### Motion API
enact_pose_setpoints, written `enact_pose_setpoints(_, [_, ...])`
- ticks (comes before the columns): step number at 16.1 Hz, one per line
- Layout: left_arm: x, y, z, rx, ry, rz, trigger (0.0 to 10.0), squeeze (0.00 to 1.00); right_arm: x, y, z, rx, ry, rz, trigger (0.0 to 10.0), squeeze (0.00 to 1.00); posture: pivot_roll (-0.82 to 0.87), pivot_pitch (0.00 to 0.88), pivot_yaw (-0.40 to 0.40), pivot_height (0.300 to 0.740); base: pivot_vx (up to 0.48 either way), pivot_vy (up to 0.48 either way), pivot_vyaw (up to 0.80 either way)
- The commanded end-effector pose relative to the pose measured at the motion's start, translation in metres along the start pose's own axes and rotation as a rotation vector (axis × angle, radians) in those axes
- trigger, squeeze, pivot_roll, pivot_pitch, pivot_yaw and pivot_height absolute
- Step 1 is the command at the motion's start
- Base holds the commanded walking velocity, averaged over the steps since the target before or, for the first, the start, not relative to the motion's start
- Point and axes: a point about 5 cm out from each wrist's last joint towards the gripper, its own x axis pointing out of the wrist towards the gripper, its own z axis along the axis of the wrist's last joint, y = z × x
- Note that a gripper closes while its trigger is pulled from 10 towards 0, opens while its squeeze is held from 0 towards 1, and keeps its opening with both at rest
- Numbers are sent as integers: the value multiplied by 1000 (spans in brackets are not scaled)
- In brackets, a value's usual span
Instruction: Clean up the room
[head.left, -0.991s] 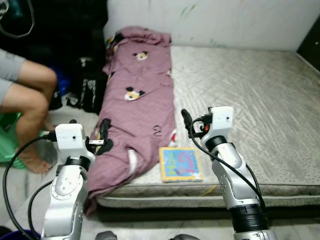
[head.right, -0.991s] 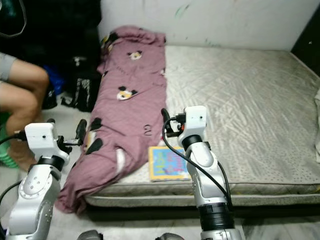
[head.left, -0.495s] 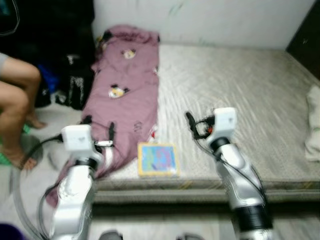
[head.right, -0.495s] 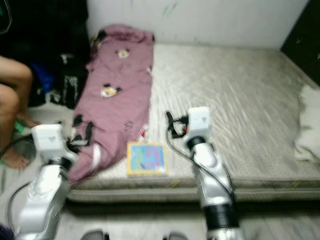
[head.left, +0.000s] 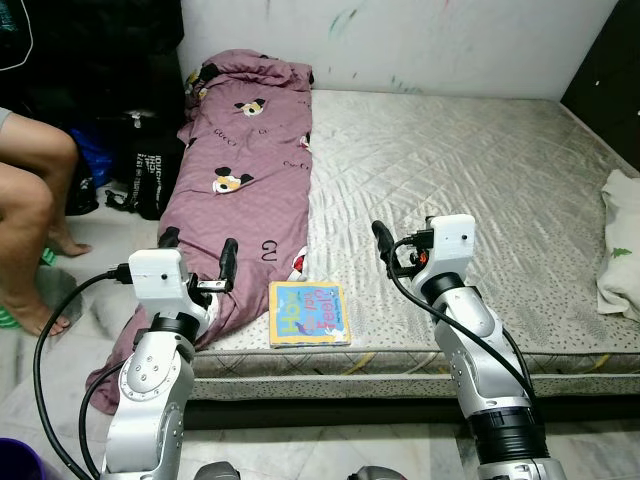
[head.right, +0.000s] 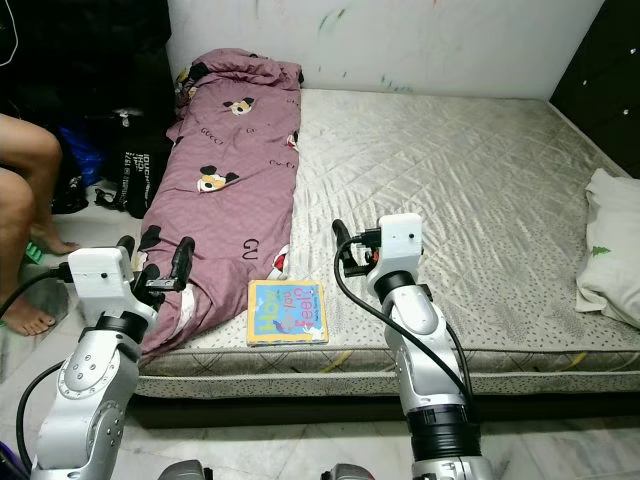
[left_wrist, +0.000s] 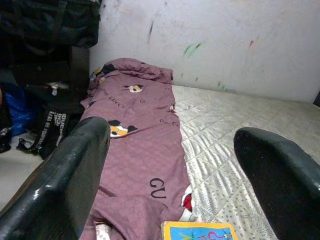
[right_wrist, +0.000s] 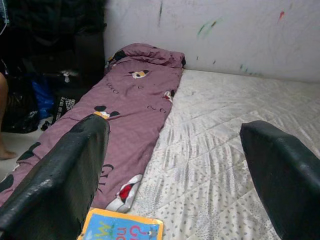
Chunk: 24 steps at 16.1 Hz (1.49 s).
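Claws are both raised before the low bed (head.left: 470, 170), each with its two black fingers spread wide and holding nothing: the left claw (head.left: 196, 262) hangs over the near end of the purple blanket (head.left: 250, 190) at the bed's left edge, the right claw (head.left: 384, 246) over the bare grey mattress. Between them, a colourful picture book (head.left: 308, 313) lies flat at the bed's front edge, just beside the blanket. A white pillow (head.left: 621, 240) rests at the right edge, black bags (head.left: 140, 170) stand on the floor by the far left wall, and a person's bare legs (head.left: 35, 230) show at the left.
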Motion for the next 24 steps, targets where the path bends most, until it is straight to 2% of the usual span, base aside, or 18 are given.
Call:
enact_pose_setpoints(1, [1, 0, 3, -6, -15, -9, 10000, 0, 2, -2, 2, -7, -9, -8, 10000, 0, -52, 0, -68, 740, 262, 0, 0])
enact_pose_setpoints(19, [3, 0, 2, -2, -8, -18, 10000, 0, 4, -1, 3, -6, -14, -8, 10000, 0, -57, 0, -62, 740, 315, 0, 0])
enact_pose_setpoints(24, [7, 5, -3, 36, 17, 22, 10000, 0, 5, 0, 0, -20, -18, -12, 10000, 0, -56, 0, -41, 740, 51, 0, 0])
